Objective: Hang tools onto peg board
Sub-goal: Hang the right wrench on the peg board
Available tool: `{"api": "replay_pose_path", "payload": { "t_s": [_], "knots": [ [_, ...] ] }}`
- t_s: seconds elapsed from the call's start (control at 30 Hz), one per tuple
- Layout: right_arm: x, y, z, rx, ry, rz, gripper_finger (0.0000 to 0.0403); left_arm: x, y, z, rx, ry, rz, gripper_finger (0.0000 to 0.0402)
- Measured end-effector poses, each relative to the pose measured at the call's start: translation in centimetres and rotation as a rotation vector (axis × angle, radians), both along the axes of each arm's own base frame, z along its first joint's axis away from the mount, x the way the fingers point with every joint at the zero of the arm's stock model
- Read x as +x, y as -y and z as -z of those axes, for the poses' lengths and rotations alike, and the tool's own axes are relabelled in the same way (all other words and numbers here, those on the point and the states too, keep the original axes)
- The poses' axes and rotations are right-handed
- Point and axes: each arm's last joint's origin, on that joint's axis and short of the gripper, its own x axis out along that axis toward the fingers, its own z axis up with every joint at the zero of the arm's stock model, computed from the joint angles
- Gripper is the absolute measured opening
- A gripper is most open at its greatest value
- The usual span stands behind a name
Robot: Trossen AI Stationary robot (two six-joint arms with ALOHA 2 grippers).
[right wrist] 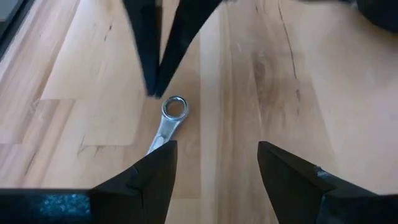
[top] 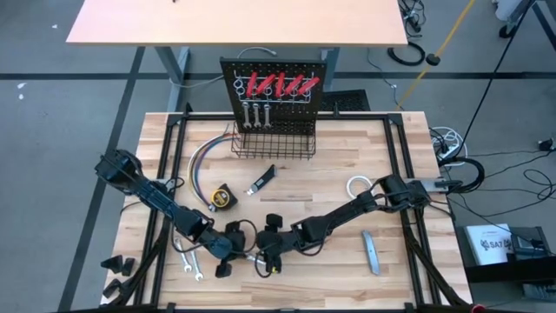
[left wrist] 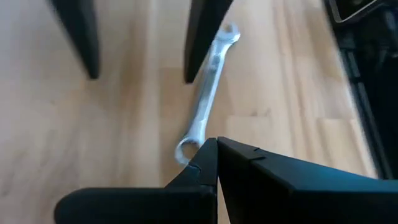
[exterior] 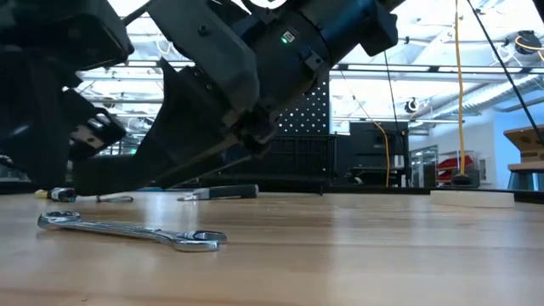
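While both arms crowd the desk's [top: 347,165] near edge, your left hand [top: 228,261] is pinched tight with nothing in it, and your right hand [right wrist: 214,165] hangs with its fingers spread wide above a slim silver combination wrench [right wrist: 166,127] lying flat on the pale wood. That wrench seems, from the blurry left wrist view, to lie just beside both hands. Far across, the upright black perforated metal peg board [top: 278,87] carries red-handled tools [top: 282,84].

- Table [top: 347,148]: pale tan wood, plank-striped.
- Peg board [top: 278,74]: black, dotted with holes.
- Handles [top: 282,84] on the board: red.
- Basket [top: 274,143]: black wire grid.
- Tape measure [top: 223,197]: yellow and black.
- Wrench [exterior: 127,229]: shiny silver.
- Tape roll [top: 358,185]: white.
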Motion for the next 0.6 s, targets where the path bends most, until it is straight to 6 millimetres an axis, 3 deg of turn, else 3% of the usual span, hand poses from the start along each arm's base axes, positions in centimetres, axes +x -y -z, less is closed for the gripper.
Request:
{"api": "replay_pose_path", "payload": {
  "t_s": [0.43,0.6],
  "knots": [
    [0.0,-0.1,0.0,0.006,0.004,-0.014,0.0215,1.0,-0.2,2.6,0.001,-0.061,-0.047,0.0006],
    [0.0,-0.1,0.0,0.011,0.001,-0.010,0.0215,1.4,-0.6,2.5,-0.027,-0.056,-0.049,0.0006]
  ]
}}
